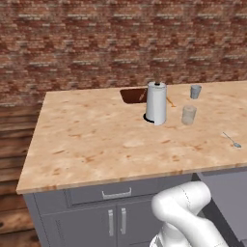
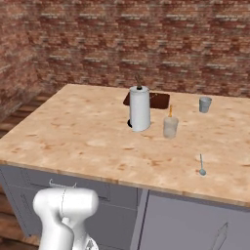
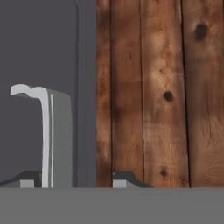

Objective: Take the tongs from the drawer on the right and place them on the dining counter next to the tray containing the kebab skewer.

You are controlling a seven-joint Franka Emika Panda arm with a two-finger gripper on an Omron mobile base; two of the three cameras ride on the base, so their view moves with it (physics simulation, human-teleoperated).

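With the fingers (image 3: 74,181) parted around the drawer's silver handle (image 3: 43,131) but not clenched, a pull could slip off.

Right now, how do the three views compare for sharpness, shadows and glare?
Left base view: flat even light, no glare, the holder's black base at the foot of the paper-towel roll. Right base view: the same, brick wall soft. Hand view: blurriest, with a silver handle on grey panel beside wood planks.

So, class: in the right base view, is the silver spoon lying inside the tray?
No, the spoon lies on the bare dining counter near its front edge, well apart from the tray.
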